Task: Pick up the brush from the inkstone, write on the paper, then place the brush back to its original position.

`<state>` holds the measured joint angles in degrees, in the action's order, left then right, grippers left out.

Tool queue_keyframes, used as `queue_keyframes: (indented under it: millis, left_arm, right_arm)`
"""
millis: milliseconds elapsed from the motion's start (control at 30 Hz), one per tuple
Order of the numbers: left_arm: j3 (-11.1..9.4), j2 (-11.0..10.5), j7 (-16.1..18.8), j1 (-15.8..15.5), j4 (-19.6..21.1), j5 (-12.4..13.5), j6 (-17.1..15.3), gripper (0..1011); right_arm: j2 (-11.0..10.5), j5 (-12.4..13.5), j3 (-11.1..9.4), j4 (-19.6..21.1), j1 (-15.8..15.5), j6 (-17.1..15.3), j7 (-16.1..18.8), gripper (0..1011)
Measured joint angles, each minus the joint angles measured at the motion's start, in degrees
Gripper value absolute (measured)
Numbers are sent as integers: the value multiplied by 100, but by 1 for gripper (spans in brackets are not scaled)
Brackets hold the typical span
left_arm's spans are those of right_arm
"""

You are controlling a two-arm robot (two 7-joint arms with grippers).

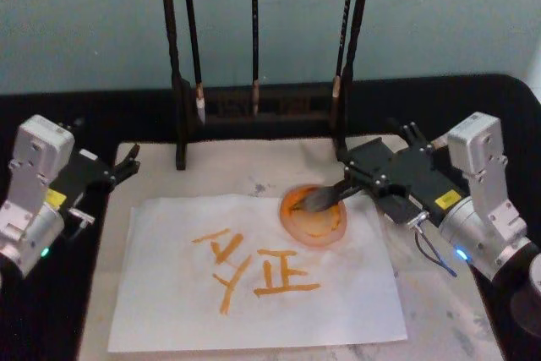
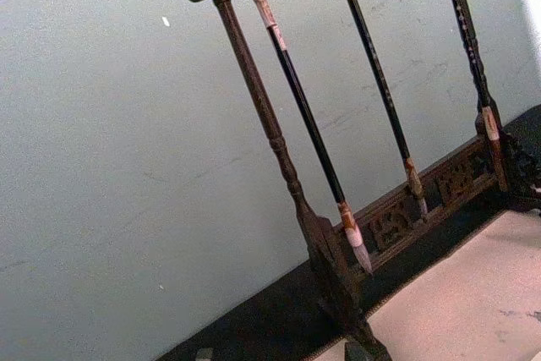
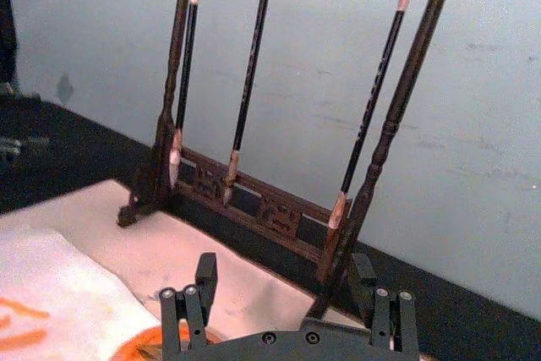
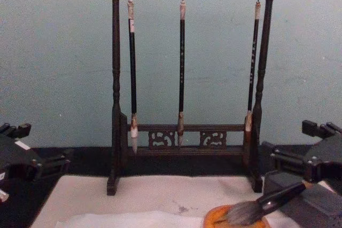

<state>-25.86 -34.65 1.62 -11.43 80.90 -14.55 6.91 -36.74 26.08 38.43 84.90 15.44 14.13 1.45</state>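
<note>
The brush (image 1: 325,198) is lying tilted with its bushy grey-white tuft resting in the inkstone (image 1: 314,218), a shallow round dish stained orange; the black lower shaft slopes up and away toward the right pincer (image 1: 355,173), and in the chest view the tuft (image 4: 243,213) looks fluffy and splayed, sitting right on the dish rim. The right pincer sits just behind the handle end with its two black fingers spread apart either side of it, so open, not clamped on anything as far as I can see. The inkstone overlaps the far right corner of the paper (image 1: 254,293), a thin bright white sheet with a slightly wavy edge and orange strokes painted across the middle. Under that is a duller cream mat (image 1: 439,310) with grey smudges, felt-looking, and that lies on a black tabletop (image 1: 59,310). Behind stands a dark carved wooden brush rack (image 4: 187,137) with dragon-head ends on the top bar and three thin dark-handled brushes (image 4: 181,68) hanging tip down. The wall (image 4: 59,52) behind is plain pale blue-green. The left pincer (image 1: 127,162) is parked off at the left edge of the mat, fingers apart too.
</note>
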Motion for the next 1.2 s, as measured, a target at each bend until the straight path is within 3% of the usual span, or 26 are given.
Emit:
queue_keyframes:
  millis: [167,1200]
  left_arm:
    - [0,0,0,0,0,0,0,1010]
    - [0,0,0,0,0,0,0,1010]
  right_arm:
    - [41,-297,21,-61,17,4,-125,1000]
    - [27,-222,19,-40,17,12,-84,1000]
